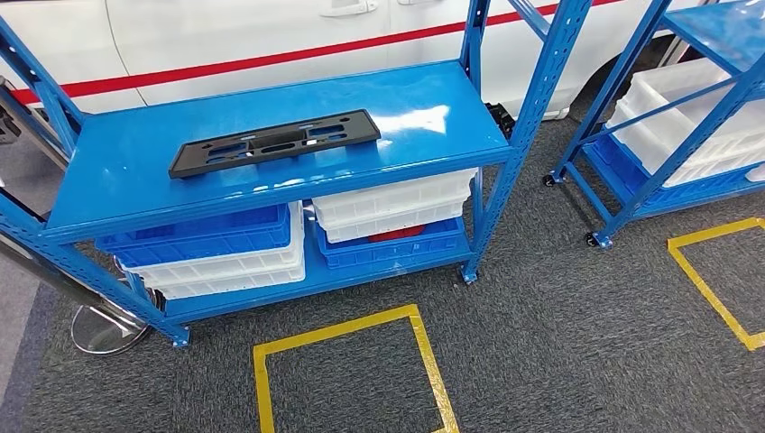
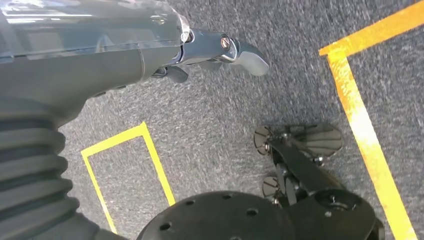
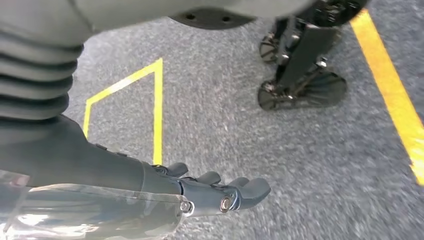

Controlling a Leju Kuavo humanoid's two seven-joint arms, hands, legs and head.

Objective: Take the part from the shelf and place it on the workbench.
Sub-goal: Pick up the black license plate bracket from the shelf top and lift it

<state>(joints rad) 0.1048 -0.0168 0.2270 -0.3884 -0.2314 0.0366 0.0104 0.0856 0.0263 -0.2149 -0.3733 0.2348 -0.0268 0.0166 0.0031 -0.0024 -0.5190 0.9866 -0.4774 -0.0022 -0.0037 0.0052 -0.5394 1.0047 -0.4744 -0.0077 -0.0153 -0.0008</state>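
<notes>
On the shelf's (image 1: 135,171) top level, flat and untouched: the black part (image 1: 275,142); both hands, left (image 2: 220,52) and right (image 3: 215,192), hanging over carpet, fingers loosely apart and empty — best gripped near its middle.

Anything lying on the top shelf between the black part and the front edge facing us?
No. In the head view the blue shelf top is bare from the black part to its front edge; only reflections show on the paint.

No legible text or labels.
</notes>
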